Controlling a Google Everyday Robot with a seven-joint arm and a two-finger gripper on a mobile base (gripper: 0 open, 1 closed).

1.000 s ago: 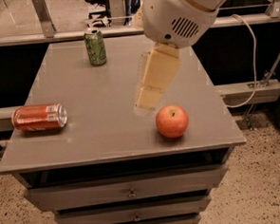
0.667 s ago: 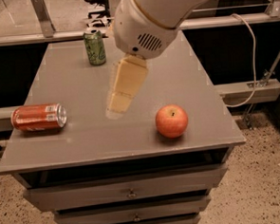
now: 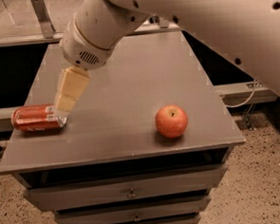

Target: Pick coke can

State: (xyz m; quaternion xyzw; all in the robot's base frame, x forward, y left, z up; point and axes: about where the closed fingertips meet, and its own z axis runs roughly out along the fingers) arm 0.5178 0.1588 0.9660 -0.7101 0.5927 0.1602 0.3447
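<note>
we are noting the coke can [image 3: 36, 119] lying sideways at the table's [image 3: 128, 76] front left, long axis running left-right; the gripper [image 3: 63, 107] is hovering at its right end, closure not discernible.

There is one coke can [image 3: 36, 119]. It lies on its side on the one grey surface [image 3: 128, 81]. There is one red apple [image 3: 171, 121] too. So two things show on the surface. One white arm [image 3: 210, 19] reaches over it, with one tool [image 3: 63, 107] right by the can's end. Below, two small drawer knobs [image 3: 132, 195] show.
</note>
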